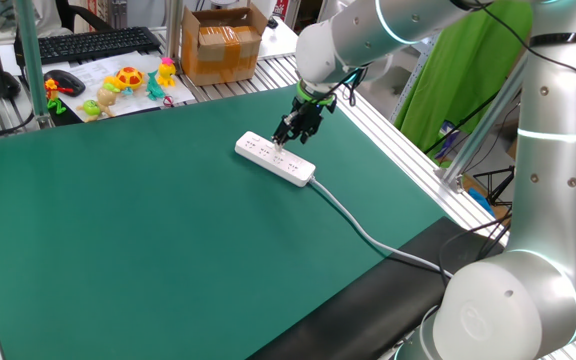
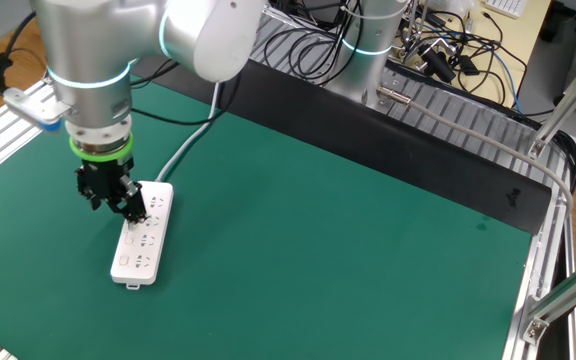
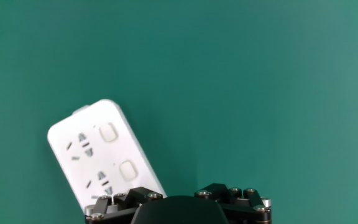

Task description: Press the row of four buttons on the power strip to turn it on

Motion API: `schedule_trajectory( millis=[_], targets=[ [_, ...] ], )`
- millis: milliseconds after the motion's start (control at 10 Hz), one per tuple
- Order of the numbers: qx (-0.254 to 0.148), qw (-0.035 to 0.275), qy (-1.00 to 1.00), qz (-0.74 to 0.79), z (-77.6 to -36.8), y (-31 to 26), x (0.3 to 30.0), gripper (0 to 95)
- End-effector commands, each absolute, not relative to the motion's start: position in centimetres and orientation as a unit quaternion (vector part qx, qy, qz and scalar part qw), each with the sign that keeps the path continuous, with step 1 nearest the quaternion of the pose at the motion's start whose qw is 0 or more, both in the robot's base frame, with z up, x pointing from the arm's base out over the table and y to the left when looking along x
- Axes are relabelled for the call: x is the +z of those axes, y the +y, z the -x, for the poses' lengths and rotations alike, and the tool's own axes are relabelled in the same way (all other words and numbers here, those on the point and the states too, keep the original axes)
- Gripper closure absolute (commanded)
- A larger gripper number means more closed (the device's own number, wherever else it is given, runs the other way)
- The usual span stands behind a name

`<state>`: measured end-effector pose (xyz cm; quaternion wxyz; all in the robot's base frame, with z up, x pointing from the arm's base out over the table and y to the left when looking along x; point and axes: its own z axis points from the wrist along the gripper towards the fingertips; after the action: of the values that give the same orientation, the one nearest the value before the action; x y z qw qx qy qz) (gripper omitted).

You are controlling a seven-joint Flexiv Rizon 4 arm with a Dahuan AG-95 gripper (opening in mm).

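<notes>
The white power strip (image 1: 275, 159) (image 2: 143, 232) lies flat on the green mat, its cable (image 1: 368, 235) trailing toward the robot base. In the hand view its far end (image 3: 101, 155) shows two of the small rounded buttons (image 3: 109, 132) (image 3: 127, 170) beside socket marks; the other buttons are hidden under the hand. My gripper (image 1: 290, 135) (image 2: 118, 208) hangs pointing down over the strip's middle, fingertips just above or at its top face; contact cannot be told. The fingers stand apart with nothing between them. Only the gripper's black body (image 3: 176, 208) shows in the hand view.
Beyond the mat's far edge stand colourful toys (image 1: 128, 82), a cardboard box (image 1: 223, 45), a keyboard (image 1: 88, 43) and a mouse (image 1: 63, 82). An aluminium frame (image 1: 408, 140) borders the mat on the right. Loose cables (image 2: 448, 50) lie behind the robot base.
</notes>
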<state>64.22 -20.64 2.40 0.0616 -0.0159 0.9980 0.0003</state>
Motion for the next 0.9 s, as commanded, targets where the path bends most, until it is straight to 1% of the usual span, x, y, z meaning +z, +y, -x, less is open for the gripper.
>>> schedule_trajectory(
  millis=[100, 900],
  targets=[
    [0.000, 0.061, 0.998, 0.014, -64.42, -20.63, 2.41, 19.0],
    [0.000, 0.063, 0.998, 0.010, -65.28, -19.94, 2.52, 19.0]
  ],
)
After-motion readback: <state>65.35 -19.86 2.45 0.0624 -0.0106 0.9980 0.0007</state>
